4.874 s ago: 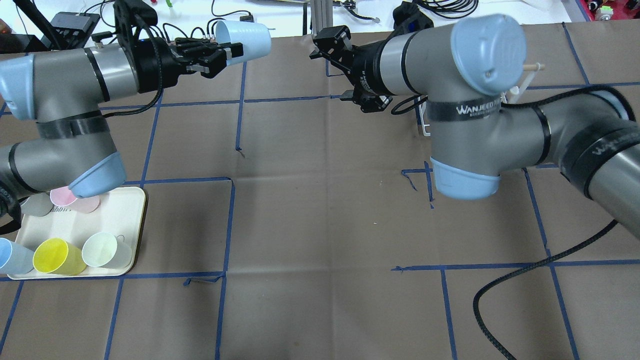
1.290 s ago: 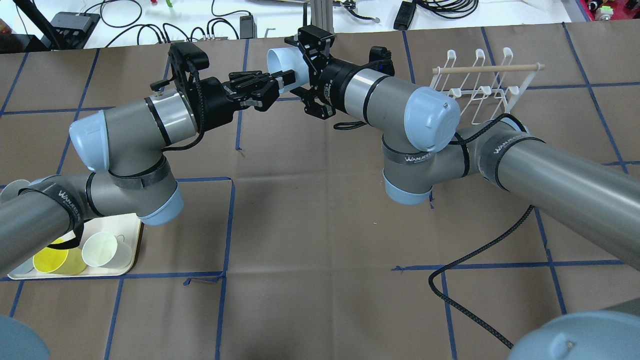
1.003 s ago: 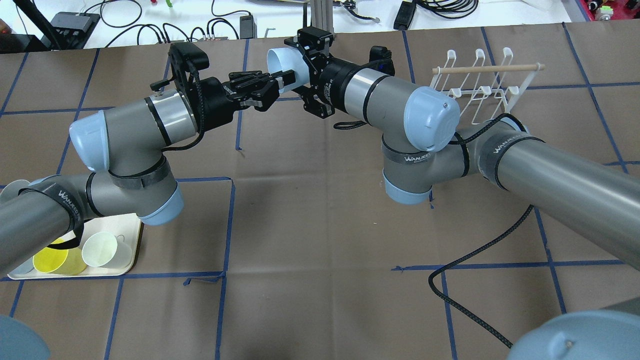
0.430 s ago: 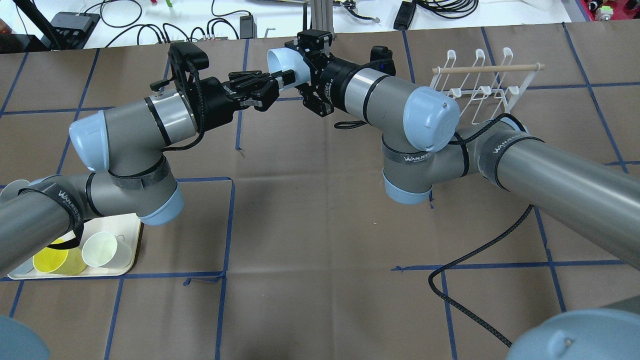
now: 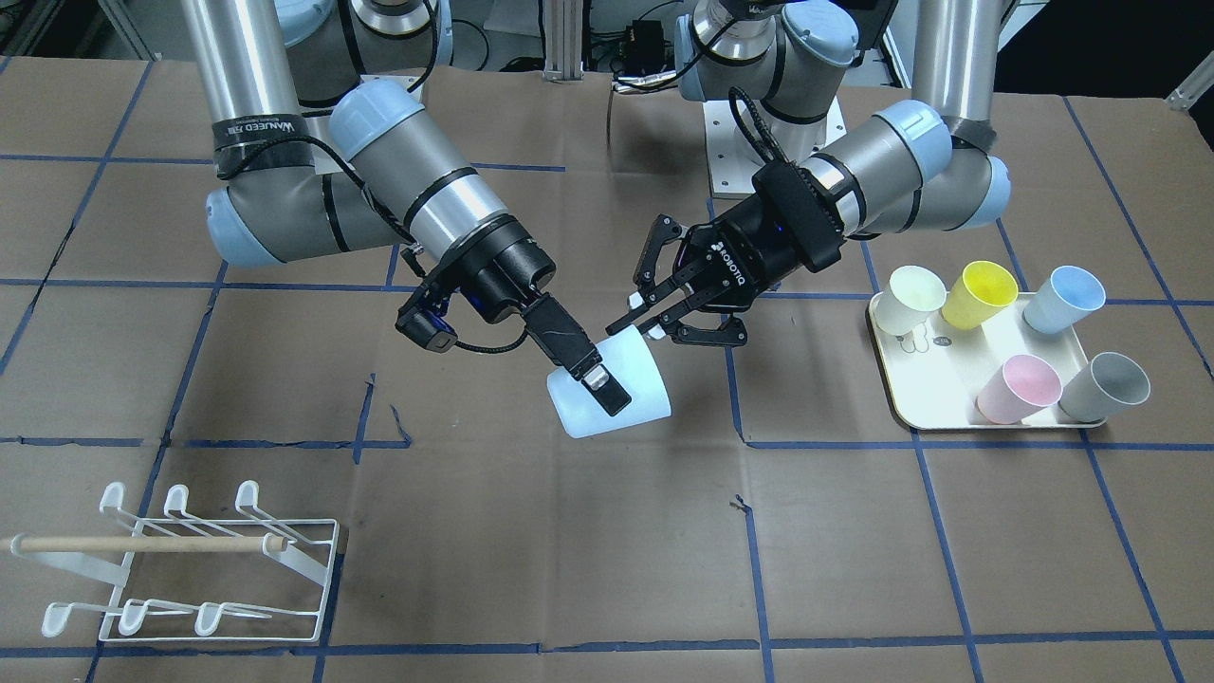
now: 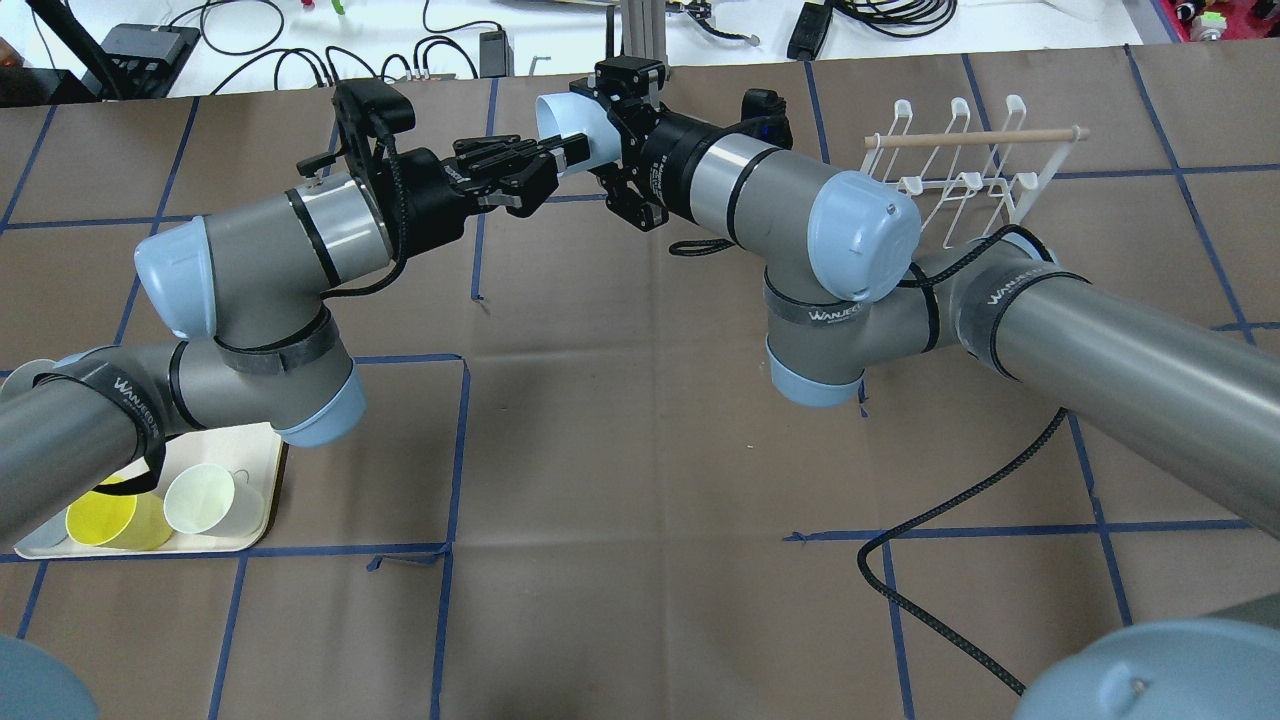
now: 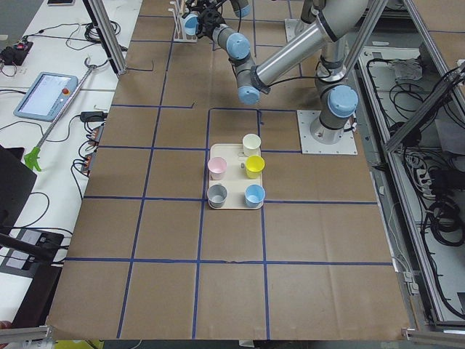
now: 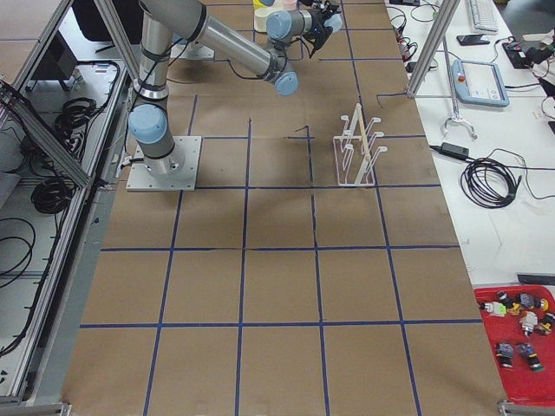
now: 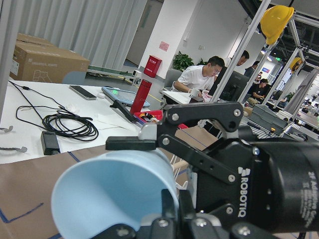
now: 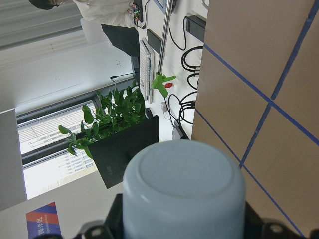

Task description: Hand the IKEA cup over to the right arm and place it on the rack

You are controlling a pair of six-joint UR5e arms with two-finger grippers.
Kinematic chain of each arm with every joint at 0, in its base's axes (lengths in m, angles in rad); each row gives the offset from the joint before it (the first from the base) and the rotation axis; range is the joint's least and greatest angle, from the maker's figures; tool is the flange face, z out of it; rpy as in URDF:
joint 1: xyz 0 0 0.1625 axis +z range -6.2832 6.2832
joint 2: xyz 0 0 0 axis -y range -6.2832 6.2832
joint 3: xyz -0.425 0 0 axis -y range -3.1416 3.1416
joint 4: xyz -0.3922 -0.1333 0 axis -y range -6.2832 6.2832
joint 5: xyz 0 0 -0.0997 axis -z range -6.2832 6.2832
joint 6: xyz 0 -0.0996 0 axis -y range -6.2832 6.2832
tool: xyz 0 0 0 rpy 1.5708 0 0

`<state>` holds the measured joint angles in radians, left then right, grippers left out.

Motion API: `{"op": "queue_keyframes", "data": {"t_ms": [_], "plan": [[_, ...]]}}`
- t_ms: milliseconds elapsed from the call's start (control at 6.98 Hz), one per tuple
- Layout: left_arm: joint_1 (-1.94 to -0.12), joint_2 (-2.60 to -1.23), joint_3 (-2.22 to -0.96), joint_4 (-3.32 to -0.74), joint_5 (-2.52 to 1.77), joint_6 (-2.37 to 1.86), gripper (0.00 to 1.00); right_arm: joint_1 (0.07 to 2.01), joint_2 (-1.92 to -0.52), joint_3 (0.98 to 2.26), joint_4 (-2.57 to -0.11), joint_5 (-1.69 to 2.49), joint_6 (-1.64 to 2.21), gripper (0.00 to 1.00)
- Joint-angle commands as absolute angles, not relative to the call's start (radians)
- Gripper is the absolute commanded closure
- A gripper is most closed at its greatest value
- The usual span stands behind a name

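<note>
Cup point(image 5: 641, 389): in the air, right tool point(image 5: 607, 389) squeezing its sides.
Left tool point(image 5: 664, 318): fingers spread, just beside its rim.

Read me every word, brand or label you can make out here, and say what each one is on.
"ROBOTIQ": on the body of the left gripper, front view, and of the right gripper, left wrist view.
"WANJEED": on the black strap round the right arm and the left arm's strap, overhead view.
Too small or blurred to read: print on the tray, the red wall sign, and the smaller lettering beside "WANJEED".
</note>
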<state>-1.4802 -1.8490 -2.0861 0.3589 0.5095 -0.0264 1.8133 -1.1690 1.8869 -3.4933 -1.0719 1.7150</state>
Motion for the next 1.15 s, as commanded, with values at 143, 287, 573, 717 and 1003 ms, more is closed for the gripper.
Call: {"op": "queue_keyframes", "data": {"t_ms": [143, 287, 573, 717, 1003], "plan": [[-1.48, -1.845, -2.082, 0.36, 0.517, -0.035, 0.16, 1.813, -1.169, 1.887, -3.493, -1.069, 1.715, 0.36], [-1.474, -1.841, -2.08, 0.364, 0.55, -0.034, 0.03, 1.813, -1.169, 1.887, -3.493, -1.069, 1.715, 0.36], [-1.407, -1.812, -2.097, 0.37, 0.562, -0.032, 0.02, 1.813, -1.167, 1.882, -3.493, -1.069, 1.715, 0.37], [-1.354, -1.803, -2.114, 0.371, 0.534, -0.032, 0.02, 1.812, -1.166, 1.882, -3.493, -1.069, 1.715, 0.4], [-1.29, -1.773, -2.143, 0.377, 0.506, -0.032, 0.02, 1.793, -1.166, 1.881, -3.494, -1.066, 1.713, 0.4]]}}
